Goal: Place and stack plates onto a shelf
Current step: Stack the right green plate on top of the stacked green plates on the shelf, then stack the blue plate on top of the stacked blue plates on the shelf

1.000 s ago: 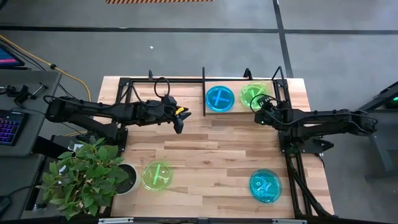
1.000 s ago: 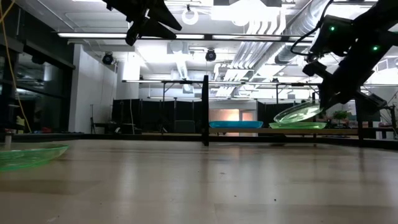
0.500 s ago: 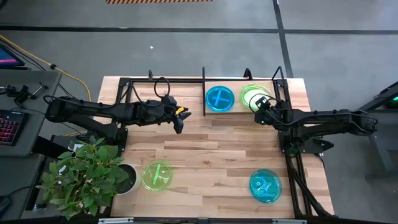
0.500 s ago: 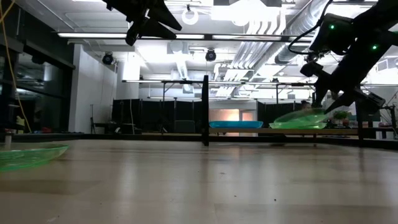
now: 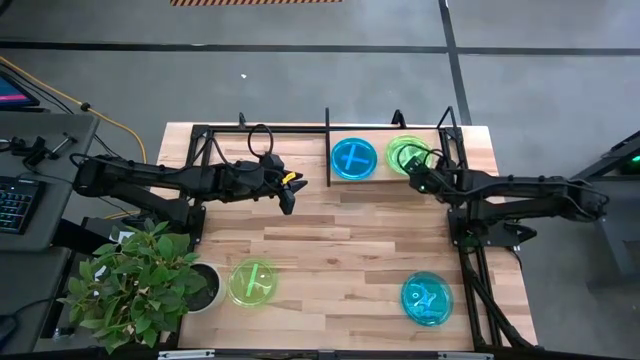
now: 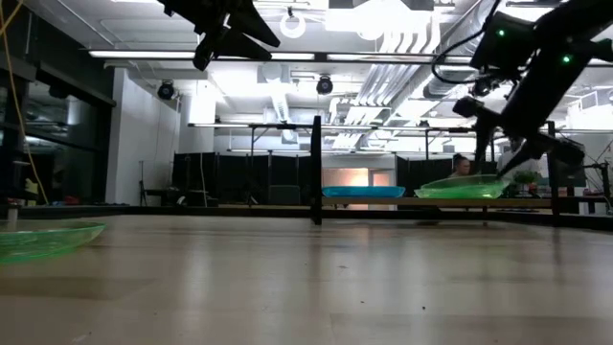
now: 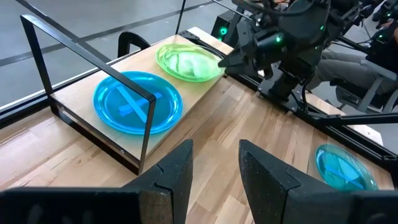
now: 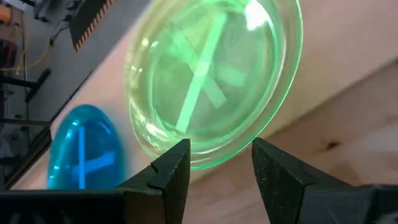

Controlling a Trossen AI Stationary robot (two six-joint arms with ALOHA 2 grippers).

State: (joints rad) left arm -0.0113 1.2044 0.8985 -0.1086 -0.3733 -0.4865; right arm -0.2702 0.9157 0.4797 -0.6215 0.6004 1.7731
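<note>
While two plates still lie loose on the desk on the near side of the shelf, a green plate beside the potted plant and a blue plate well apart from it, the job is judged far from done. Closer to the shelf, the left claw hangs above the desk with its fingers apart, holding nothing. On the shelf board itself a blue plate lies flat, and just beside it sits a green stack. The right claw is at that stack's near rim, fingers parted with the rim between them. The risk: if the claw pulls away low or tilted, a finger could catch the rim and drag the top plate off the stack, or nudge it into the blue neighbour.
</note>
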